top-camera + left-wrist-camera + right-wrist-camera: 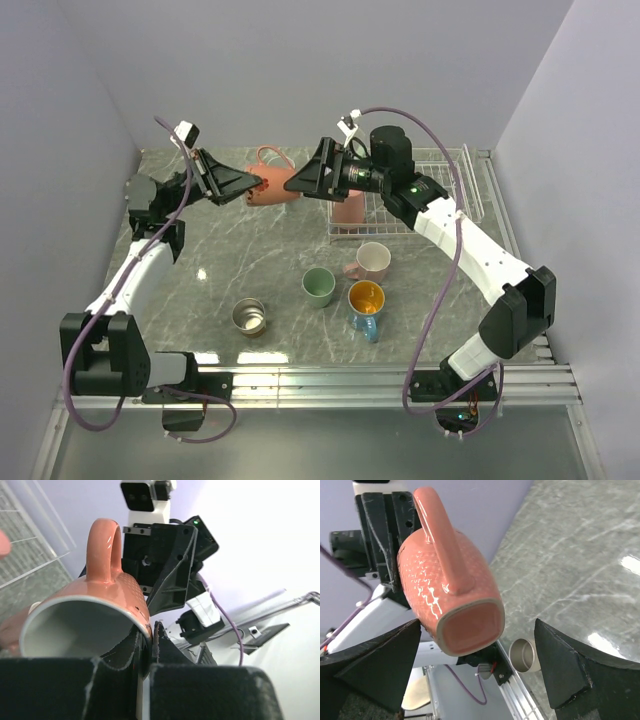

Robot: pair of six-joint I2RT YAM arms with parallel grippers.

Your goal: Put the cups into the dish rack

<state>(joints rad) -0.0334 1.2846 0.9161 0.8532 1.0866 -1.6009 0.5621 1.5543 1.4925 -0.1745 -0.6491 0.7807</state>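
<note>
A salmon pink mug (275, 188) hangs in the air above a grey marbled table (250, 250), lying on its side with its handle on top. The left gripper (253, 184) is clamped on the mug's rim, one finger inside the mouth and one outside. The right gripper (296, 184) faces it from the other side. Its fingers (375, 665) are spread wide on either side of the mug's base, with a gap on both sides.

The white wire dish rack (440, 185) sits at the back right, just beside the mug. An upturned pale pink cup (348, 208) stands at its near left corner.

On the table in front stand a steel cup (248, 317), a mint green cup (319, 286), a pale pink mug (372, 262) and a blue mug with a gold inside (365, 300).
</note>
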